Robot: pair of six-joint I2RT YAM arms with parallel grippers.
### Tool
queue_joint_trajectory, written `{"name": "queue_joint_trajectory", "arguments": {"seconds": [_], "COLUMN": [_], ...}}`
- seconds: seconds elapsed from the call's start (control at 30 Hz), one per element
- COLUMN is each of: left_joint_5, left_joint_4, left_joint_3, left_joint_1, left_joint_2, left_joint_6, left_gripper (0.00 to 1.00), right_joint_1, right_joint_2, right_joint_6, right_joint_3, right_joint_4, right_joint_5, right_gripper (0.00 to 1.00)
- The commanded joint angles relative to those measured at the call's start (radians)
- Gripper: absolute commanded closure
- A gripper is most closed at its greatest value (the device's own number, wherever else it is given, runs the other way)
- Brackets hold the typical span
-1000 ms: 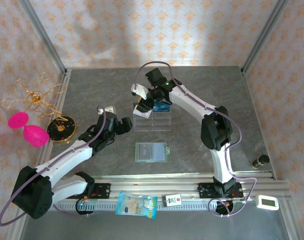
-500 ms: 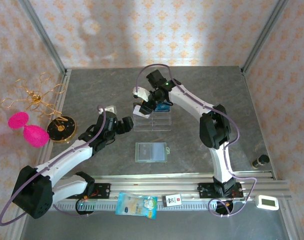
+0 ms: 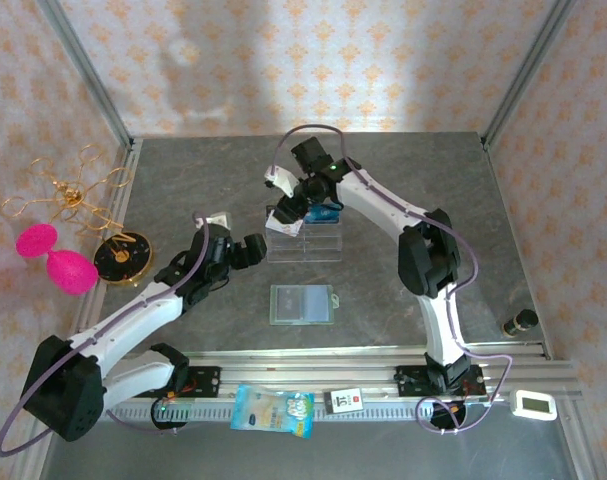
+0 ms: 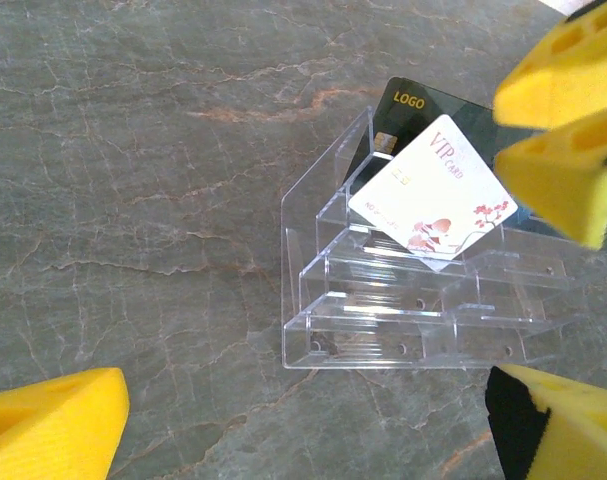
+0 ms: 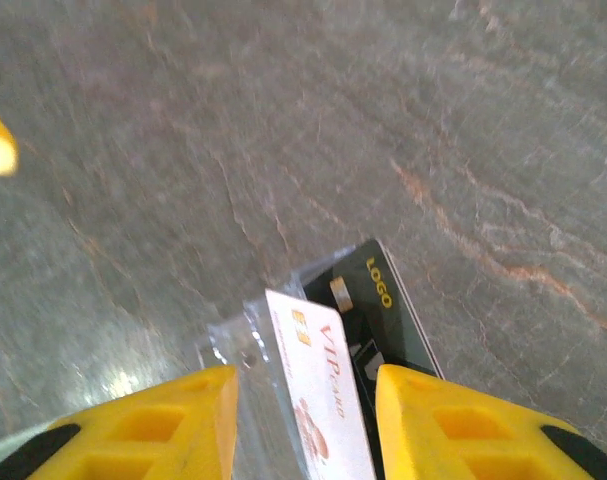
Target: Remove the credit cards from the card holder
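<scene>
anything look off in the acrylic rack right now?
Yes. The white VIP card sits cocked on one corner in the clear rack, leaning across the dark LOGO card instead of standing square in a slot. The right gripper brackets the card; I can't tell whether it is actually gripping it.

Top cam: card holder [image 3: 301,304] lies flat on the grey desk [image 3: 413,170], near the front rail, untouched. Clear rack [image 3: 318,245] sits just behind it. Right claw [image 3: 286,215] is over the rack's back-left corner with a whitish card [image 3: 280,224] at its tips; grip not resolvable. Blue card [image 3: 326,214] stands in the rack's back row. Left claw [image 3: 253,247] hangs just left of the rack, apart from it. Small dark bottle [image 3: 521,322] stands at the desk's right edge.
</scene>
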Motion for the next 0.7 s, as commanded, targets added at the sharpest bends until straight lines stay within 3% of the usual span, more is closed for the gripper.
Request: {"name": "queue_joint_trajectory", "arguments": {"seconds": [0.0, 0.17, 0.27, 0.4, 0.47, 0.67], "left_joint_5": [0.020, 0.029, 0.019, 0.027, 0.041, 0.060], "left_joint_4": [0.052, 0.084, 0.087, 0.119, 0.117, 0.048], "left_joint_3": [-0.036, -0.072, -0.083, -0.122, -0.125, -0.076], "left_joint_1": [0.009, 0.009, 0.009, 0.009, 0.009, 0.012], "left_joint_2": [-0.041, -0.059, -0.072, -0.127, -0.141, -0.107], "left_joint_6": [-0.026, -0.035, -0.029, -0.038, -0.042, -0.015], "left_gripper": [0.05, 0.03, 0.03, 0.01, 0.01, 0.01], "right_joint_1": [-0.005, -0.006, -0.003, -0.006, -0.004, -0.005], "right_joint_2": [-0.156, -0.280, -0.298, -0.215, -0.187, -0.178], "right_joint_6": [0.207, 0.540, 0.636, 0.558, 0.510, 0.494], "right_joint_3": [-0.077, -0.299, -0.412, -0.271, -0.250, -0.262], "right_joint_4": [0.195, 0.561, 0.661, 0.344, 0.236, 0.147], "right_joint_5": [-0.051, 0.049, 0.091, -0.018, -0.055, 0.105], "right_gripper": [0.61, 0.62, 0.64, 0.63, 0.69, 0.70]}}
